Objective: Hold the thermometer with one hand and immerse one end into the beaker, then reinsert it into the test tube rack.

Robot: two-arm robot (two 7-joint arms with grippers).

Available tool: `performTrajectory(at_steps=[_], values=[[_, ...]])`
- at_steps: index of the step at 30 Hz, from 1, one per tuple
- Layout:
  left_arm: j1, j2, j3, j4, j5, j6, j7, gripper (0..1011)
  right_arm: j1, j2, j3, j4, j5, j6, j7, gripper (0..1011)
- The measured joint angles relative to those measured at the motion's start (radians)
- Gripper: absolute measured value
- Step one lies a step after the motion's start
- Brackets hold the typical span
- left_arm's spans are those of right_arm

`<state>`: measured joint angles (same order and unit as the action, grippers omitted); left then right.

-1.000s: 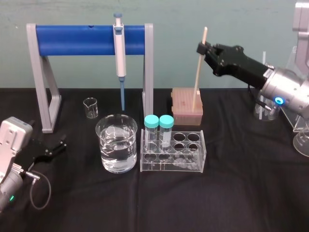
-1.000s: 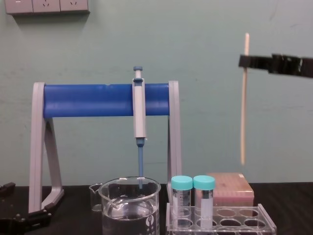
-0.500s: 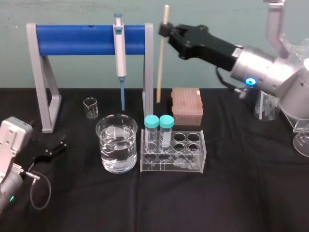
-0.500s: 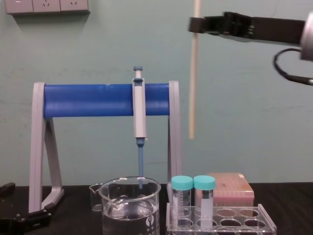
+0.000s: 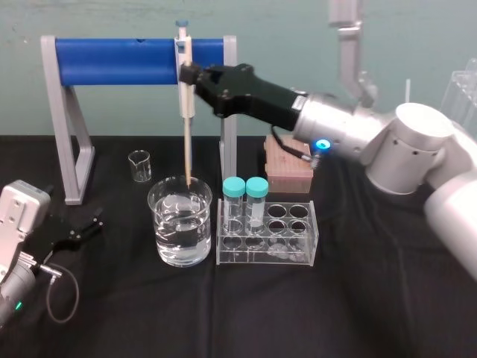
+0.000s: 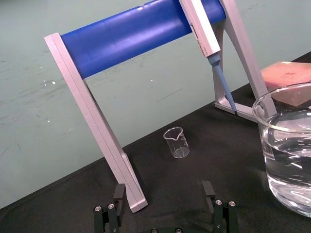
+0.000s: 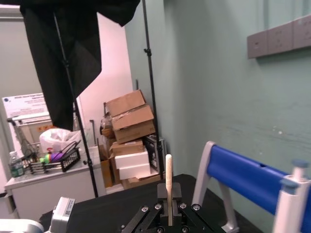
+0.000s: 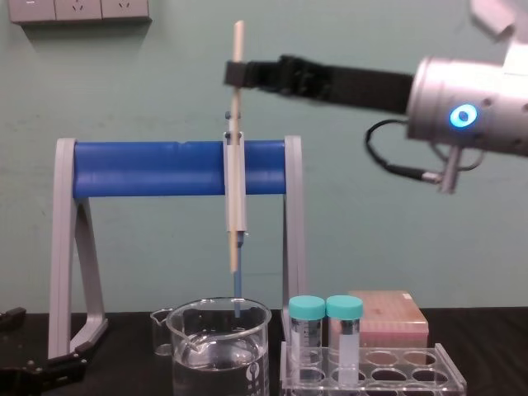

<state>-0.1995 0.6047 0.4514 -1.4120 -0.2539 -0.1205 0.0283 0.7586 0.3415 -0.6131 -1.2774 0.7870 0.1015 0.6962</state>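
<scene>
Immersion step in hand: right tool (image 5: 186, 74), clamped on the upright thermometer (image 5: 187, 149), holds its lower end above the beaker (image 5: 165, 224); straight descent judged next; left tool (image 5: 82, 227) parked, jaws apart.

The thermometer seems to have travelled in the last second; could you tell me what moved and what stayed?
The right gripper, shut on the thermometer, carried it upright to the robot's left, from above the pink box to over the beaker; its lower end hangs just above the rim. The left gripper, open at the near left, the beaker and the test tube rack stayed put.
</scene>
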Motion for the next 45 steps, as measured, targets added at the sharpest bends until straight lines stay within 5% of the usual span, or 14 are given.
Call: performTrajectory(at_steps=[18,45], values=[[0.000,0.000,0.000,0.000,0.000,0.000,0.000,1004,0.068,-0.156,-0.066,0.310,-0.122,-0.153,0.046,46],[0.000,0.000,0.000,0.000,0.000,0.000,0.000,1004,0.047,-0.187,-0.030,0.365,-0.192,-0.154,0.063,46]])
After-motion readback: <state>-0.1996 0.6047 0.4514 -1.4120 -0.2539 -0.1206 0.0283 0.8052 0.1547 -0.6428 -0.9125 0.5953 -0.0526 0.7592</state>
